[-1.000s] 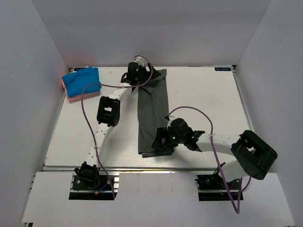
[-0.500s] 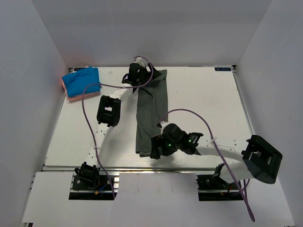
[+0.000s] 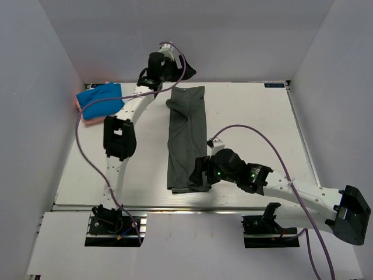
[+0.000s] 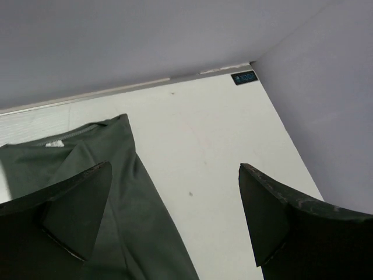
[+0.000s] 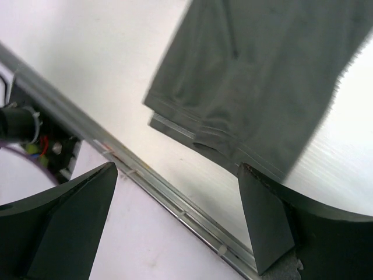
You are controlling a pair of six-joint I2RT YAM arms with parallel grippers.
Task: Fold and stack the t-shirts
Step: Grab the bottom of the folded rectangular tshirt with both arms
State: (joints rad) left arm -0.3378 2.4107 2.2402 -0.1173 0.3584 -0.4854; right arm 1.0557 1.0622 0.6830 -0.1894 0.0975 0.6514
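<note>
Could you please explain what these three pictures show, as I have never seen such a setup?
Two robot arms are bolted at the near edge of a white table. One picture looks down on both; the other two come from cameras on each wrist, past its own fingers. A dark grey-green t-shirt, folded into a long strip, lies mid-table; a folded blue t-shirt sits on a pink t-shirt in the far left corner. The left gripper and right gripper are both open, holding nothing.
</note>
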